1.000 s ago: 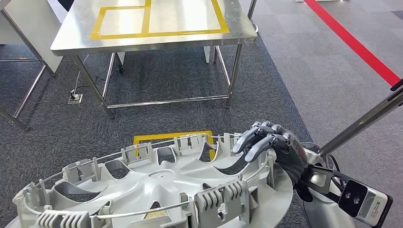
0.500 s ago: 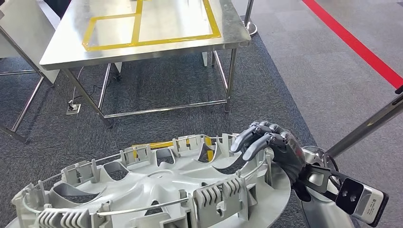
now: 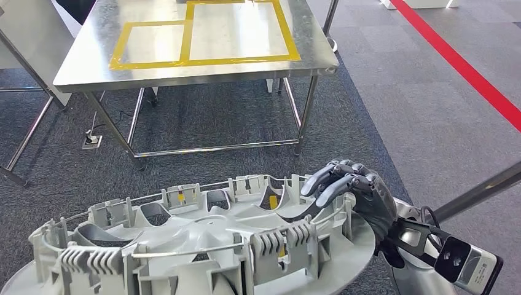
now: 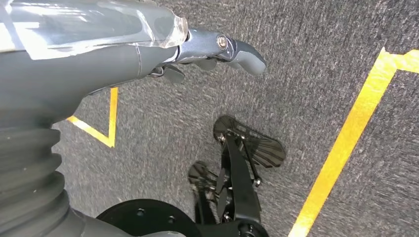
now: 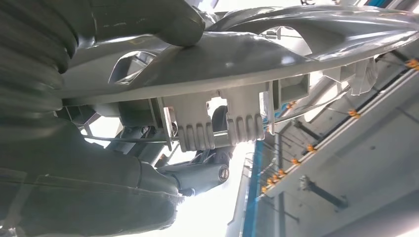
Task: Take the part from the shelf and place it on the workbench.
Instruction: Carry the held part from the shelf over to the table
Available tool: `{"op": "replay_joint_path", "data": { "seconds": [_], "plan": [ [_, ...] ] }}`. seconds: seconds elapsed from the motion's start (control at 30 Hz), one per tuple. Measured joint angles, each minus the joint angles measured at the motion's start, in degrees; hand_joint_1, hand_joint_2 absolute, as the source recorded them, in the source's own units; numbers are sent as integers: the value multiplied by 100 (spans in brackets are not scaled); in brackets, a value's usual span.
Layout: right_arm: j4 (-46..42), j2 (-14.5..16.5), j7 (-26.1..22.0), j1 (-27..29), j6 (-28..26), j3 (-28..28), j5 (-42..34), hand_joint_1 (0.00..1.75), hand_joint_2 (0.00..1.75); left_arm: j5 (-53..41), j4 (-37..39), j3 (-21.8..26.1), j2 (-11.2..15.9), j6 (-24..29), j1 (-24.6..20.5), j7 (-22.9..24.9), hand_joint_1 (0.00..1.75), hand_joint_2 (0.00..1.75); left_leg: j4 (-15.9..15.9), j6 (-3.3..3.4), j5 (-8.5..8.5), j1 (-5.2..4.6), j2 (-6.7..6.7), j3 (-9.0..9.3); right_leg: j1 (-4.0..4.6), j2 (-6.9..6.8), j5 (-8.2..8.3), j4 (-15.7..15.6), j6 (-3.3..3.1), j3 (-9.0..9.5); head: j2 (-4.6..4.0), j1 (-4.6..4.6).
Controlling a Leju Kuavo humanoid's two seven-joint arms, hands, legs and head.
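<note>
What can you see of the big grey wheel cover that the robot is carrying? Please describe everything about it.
The wheel cover is a large round part of light grey plastic, seen from its inner side. Spokes with openings run out from its centre, ribbed clips stand around the rim, and a thin wire ring passes through them. It lies nearly flat, low in the head view, above the carpet and short of the workbench. The right hand grips its rim with fingers curled over the edge.

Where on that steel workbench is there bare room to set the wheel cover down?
The workbench looks bare throughout. Free patches: the large yellow-taped rectangle on its right and the smaller taped rectangle to its left. The wheel cover, held at its rim by the right hand, looks widest for the large one.
</note>
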Motion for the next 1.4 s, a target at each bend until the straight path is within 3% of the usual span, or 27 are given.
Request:
{"op": "replay_joint_path", "data": {
  "seconds": [0.1,0.17,0.23,0.3,0.37,0.43,0.47,0.5,0.53,0.57,0.6,0.67,0.73,0.8,0.87,0.93,0.97,1.0,1.03,1.1,1.17,1.3,1.33,1.4],
  "plan": [
    [0,-2,42,26,-25,-62,45,175,175,-1,2,1,-8,0,-2,0,0,175,-2,-37,-122,1,-153,147,6,101,670,-1012,-64,271,0,1],
    [-10,-4,46,31,-29,-99,51,175,175,-1,4,1,-13,-1,-6,1,0,175,-4,-102,-182,8,-246,195,36,188,805,-1377,-117,403,0,2],
    [-30,-10,54,32,-31,-117,55,175,175,-2,5,1,-13,-7,5,2,0,175,44,-174,-184,5,-299,234,51,163,784,-1412,-191,478,0,1],
    [-48,-12,59,28,-31,-125,58,175,175,-5,6,0,-17,-12,15,2,0,175,219,-230,-223,-12,-179,191,27,81,814,-1454,-259,612,0,-23],
    [-62,-9,59,26,-31,-131,55,175,175,-7,7,-1,-20,-13,-8,2,0,175,704,-283,-415,-14,32,-107,13,-13,762,-1473,-300,717,0,-58],
    [-69,-10,58,38,-30,-133,50,175,175,-8,7,-1,-19,-11,-18,2,0,175,1342,-327,-645,-3,117,-578,12,-71,691,-1475,-311,767,0,-79],
    [-70,-11,55,49,-29,-133,42,175,175,-8,7,-1,-19,-10,-8,2,0,175,1500,-339,-661,5,124,-751,12,-89,652,-1474,-307,801,0,-83],
    [-70,-13,49,56,-28,-132,29,175,175,-8,7,0,-19,-4,3,2,0,175,1466,-342,-561,12,126,-825,10,-103,611,-1474,-299,846,0,-84],
    [-70,-13,40,61,-26,-133,11,175,175,-8,7,1,-19,0,12,2,0,175,1232,-336,-349,17,131,-789,8,-118,567,-1475,-288,903,0,-84],
    [-71,-13,30,62,-26,-134,-8,175,175,-8,7,1,-16,5,19,2,0,175,851,-322,-73,19,147,-666,6,-132,522,-1478,-276,954,0,-84],
    [-72,-12,19,60,-25,-135,-24,175,175,-8,7,0,-15,9,18,2,0,175,502,-306,94,10,175,-536,7,-142,479,-1480,-258,1012,0,-82],
    [-74,-10,0,58,-25,-138,-46,175,175,-11,7,-1,-11,9,8,3,0,175,105,-244,117,-24,227,-380,16,-152,410,-1510,-197,1071,0,-82],
    [-76,-8,-7,56,-26,-138,-48,175,175,-20,5,-1,-9,9,11,4,0,175,46,-139,48,-40,219,-309,23,-150,407,-1495,-115,1132,0,-82],
    [-81,-7,-7,52,-33,-139,-41,175,175,-43,4,-1,-7,8,20,3,0,175,-6,-50,114,-17,190,-166,17,-135,394,-1330,-47,1147,0,-72],
    [-89,-5,-7,45,-57,-140,-36,175,175,-63,3,-2,-3,7,5,2,0,175,-22,2,77,-3,167,-58,10,-114,262,-819,-6,871,0,-50],
    [-92,1,-8,59,-87,-138,-20,175,175,-73,2,-2,-1,7,-6,2,0,175,-22,30,6,-10,133,-5,10,-100,7,-124,15,371,0,-38],
    [-92,4,-8,73,-100,-135,-5,175,175,-79,2,-2,-1,7,-3,2,0,175,-22,34,-34,-15,115,30,10,-97,-85,70,16,172,0,-38],
    [-92,8,-8,84,-108,-133,14,175,175,-89,2,-3,-2,7,1,2,0,175,-22,34,-79,-20,97,81,12,-93,-76,81,4,59,0,-37],
    [-92,11,-8,90,-115,-130,31,175,175,-97,2,-4,-3,6,3,2,0,175,-22,30,-128,-25,78,146,15,-90,65,-110,-21,49,0,-35],
    [-92,12,-11,94,-134,-126,55,175,175,-112,4,-7,-7,2,6,2,0,175,-23,11,-240,-29,51,277,35,-77,603,-830,-101,204,0,-31],
    [-93,19,-17,92,-162,-115,64,175,175,-117,7,-9,-8,-2,2,2,0,175,-36,-46,-340,-30,32,344,73,-64,847,-1299,-161,316,0,-35],
    [-108,44,-25,85,-220,-94,96,175,175,-131,4,-18,-8,-20,-4,0,0,175,114,-181,-363,-36,59,447,66,-51,851,-1470,-277,527,0,-51],
    [-110,55,-27,78,-229,-91,101,175,175,-133,2,-20,-7,-22,-15,0,0,175,308,-203,-363,-33,78,351,47,-55,832,-1488,-298,614,0,-63],
    [-111,79,-32,65,-245,-83,109,175,175,-137,0,-23,-2,-25,-28,0,0,175,960,-258,-485,-17,111,-90,26,-59,758,-1511,-324,731,-1,-89]
  ]
}}
